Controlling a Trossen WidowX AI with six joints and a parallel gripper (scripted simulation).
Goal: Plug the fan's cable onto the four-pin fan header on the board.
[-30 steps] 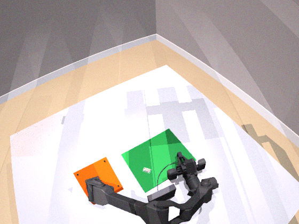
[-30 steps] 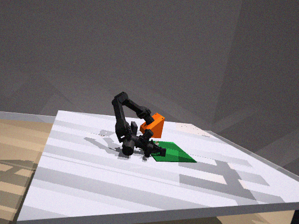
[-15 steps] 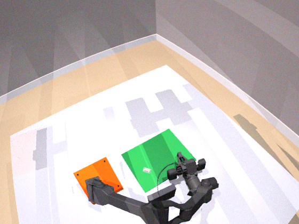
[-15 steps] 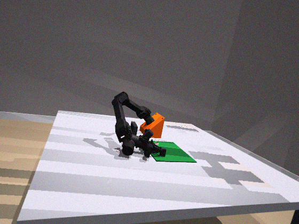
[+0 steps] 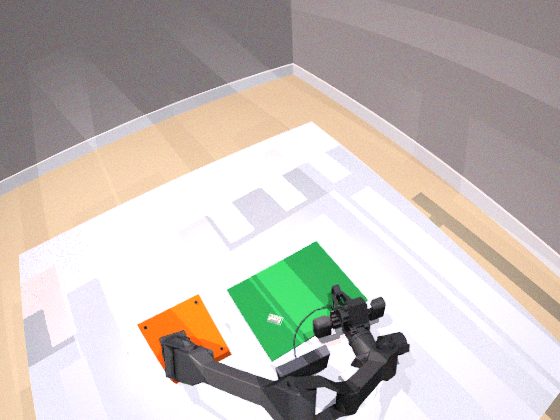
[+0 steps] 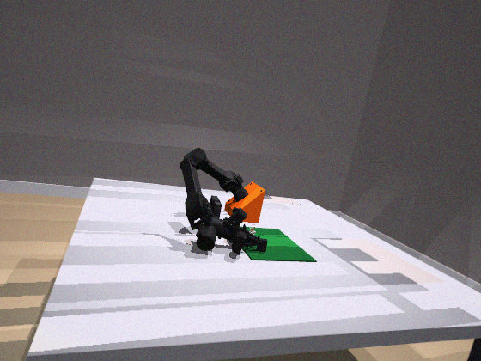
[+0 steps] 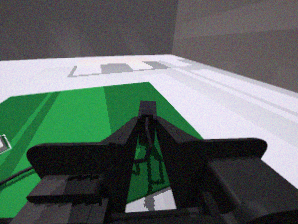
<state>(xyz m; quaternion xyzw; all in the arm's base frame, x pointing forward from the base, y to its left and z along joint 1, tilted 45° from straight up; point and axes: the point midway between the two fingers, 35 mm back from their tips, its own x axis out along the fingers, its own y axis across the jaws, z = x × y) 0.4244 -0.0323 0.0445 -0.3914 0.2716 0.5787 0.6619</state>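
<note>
The green board (image 5: 287,280) (image 6: 285,246) (image 7: 77,117) lies flat. A small pale header (image 5: 275,319) (image 6: 252,230) (image 7: 4,144) sits on it, at the left edge of the wrist view. My gripper (image 5: 338,297) (image 7: 146,120) is shut on the black plug (image 5: 335,289) (image 7: 147,107), which sticks out beyond the fingertips. Both are over the board's right part in the top view, away from the header. The thin black cable (image 5: 298,327) (image 7: 17,177) curves from near a dark block to the gripper. The plug's height above the board and its pins' side are unclear.
An orange block (image 5: 187,320) (image 6: 254,204) with a sloped top and small dark holes stands beside the board, partly behind the arm in the top view. A dark box-like block (image 5: 302,362) is by the arm at the board's near edge.
</note>
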